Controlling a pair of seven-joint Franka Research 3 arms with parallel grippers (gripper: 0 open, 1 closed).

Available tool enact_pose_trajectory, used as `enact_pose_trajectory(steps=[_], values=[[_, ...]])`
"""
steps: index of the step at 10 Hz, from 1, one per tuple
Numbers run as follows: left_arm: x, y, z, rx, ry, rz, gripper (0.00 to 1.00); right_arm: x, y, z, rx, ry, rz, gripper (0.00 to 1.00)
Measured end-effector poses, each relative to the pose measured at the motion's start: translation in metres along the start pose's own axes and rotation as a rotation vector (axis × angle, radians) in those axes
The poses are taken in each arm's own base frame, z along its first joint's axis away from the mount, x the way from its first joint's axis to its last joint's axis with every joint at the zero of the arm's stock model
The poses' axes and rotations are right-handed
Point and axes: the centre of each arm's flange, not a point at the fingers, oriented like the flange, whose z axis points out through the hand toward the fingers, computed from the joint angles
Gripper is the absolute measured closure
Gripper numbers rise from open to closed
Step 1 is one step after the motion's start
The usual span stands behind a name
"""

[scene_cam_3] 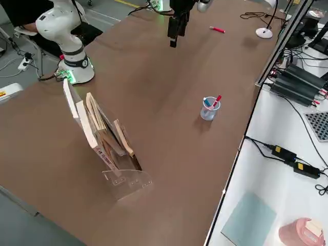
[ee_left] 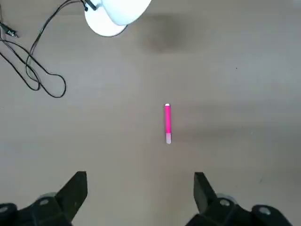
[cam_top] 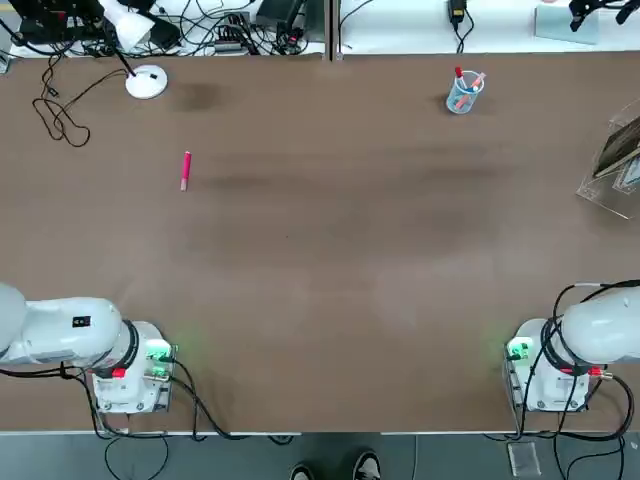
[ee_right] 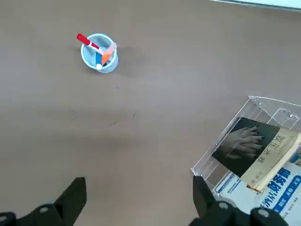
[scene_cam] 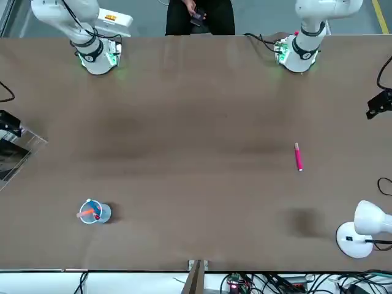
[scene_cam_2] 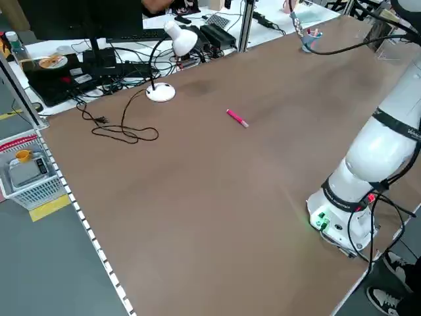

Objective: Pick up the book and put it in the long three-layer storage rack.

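Note:
The book (ee_right: 254,149), dark grey with a pale hand picture and a tan strip, leans inside the clear long three-layer storage rack (ee_right: 266,101) at the table's right edge. The rack (cam_top: 606,188) also holds a blue-and-white booklet (ee_right: 277,186). From the right side, the rack (scene_cam_3: 128,183) stands upright with several thin books slanted in it. My right gripper (ee_right: 138,182) hangs open and empty high above the table, well short of the rack. Over the left half, my left gripper (ee_left: 139,179) is open and empty too.
A pink pen (cam_top: 186,170) lies on the left half of the table. A clear pen cup (cam_top: 463,93) with markers stands at the far right. A white desk lamp (cam_top: 146,80) and its cable sit at the far left. A person sits behind the arms (scene_cam: 199,15).

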Motion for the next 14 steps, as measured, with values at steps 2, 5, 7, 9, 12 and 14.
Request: enact_pose_trajectory(steps=[2, 5, 7, 9, 12, 14], values=[[0.000, 0.000, 0.000, 0.000, 0.000, 0.000, 0.00, -0.003, -0.006, -0.012, 0.002, -0.001, 0.017, 0.00], [0.000, 0.000, 0.000, 0.000, 0.000, 0.000, 0.00, -0.004, -0.026, -0.012, 0.004, -0.018, 0.040, 0.00], [0.000, 0.000, 0.000, 0.000, 0.000, 0.001, 0.00, -0.005, -0.030, -0.012, 0.005, -0.025, 0.040, 0.00], [0.000, 0.001, 0.000, 0.000, 0.000, 0.001, 0.00, -0.005, -0.028, -0.012, 0.004, -0.025, 0.048, 0.00], [0.000, 0.001, 0.000, 0.000, 0.000, 0.002, 0.00, -0.005, -0.026, -0.010, 0.009, -0.029, 0.064, 0.00], [0.000, 0.001, 0.000, 0.000, 0.000, 0.002, 0.00, -0.005, -0.027, -0.007, 0.023, -0.033, 0.067, 0.00]])
